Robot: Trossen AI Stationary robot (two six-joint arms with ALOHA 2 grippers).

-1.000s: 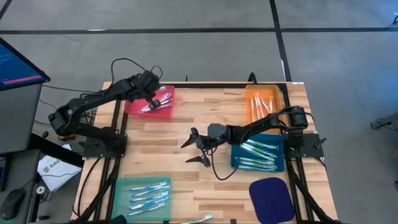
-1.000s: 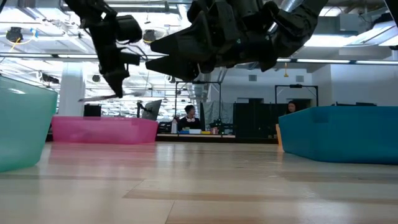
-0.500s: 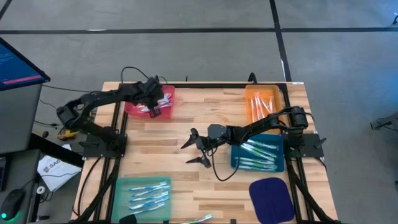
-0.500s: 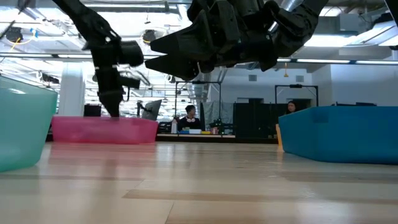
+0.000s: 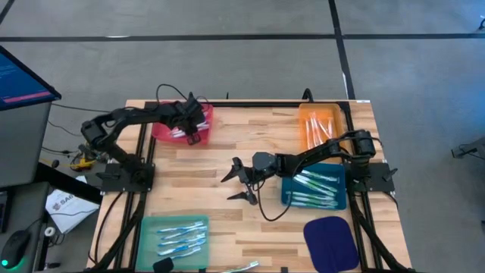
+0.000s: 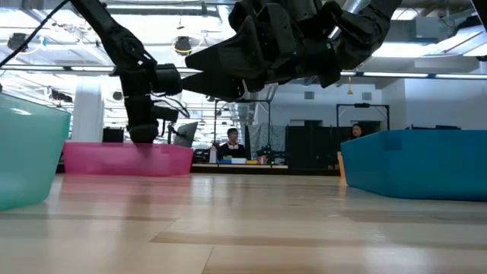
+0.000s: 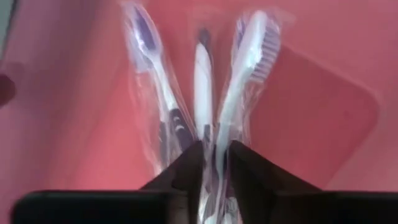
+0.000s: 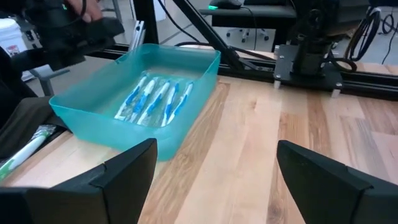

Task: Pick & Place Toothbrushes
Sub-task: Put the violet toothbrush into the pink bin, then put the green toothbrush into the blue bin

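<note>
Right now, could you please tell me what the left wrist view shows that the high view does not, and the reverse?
Only the left wrist view shows the left gripper opening around a clear-wrapped white toothbrush, with two more wrapped brushes beside it.

Only the high view shows the whole wooden table, the orange tray, blue tray, teal tray, the dark blue flat mat, and the right gripper open over bare wood.

Both show the pink plastic tray with the left gripper inside it.

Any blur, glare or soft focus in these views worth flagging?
Left wrist view: wrapped toothbrushes in the pink tray look soft, wrapping glinting. Low view: bright ceiling lights leave both arms as dark shapes. High view: evenly lit. Right wrist view: open right hand blurred, teal tray sharp.
</note>
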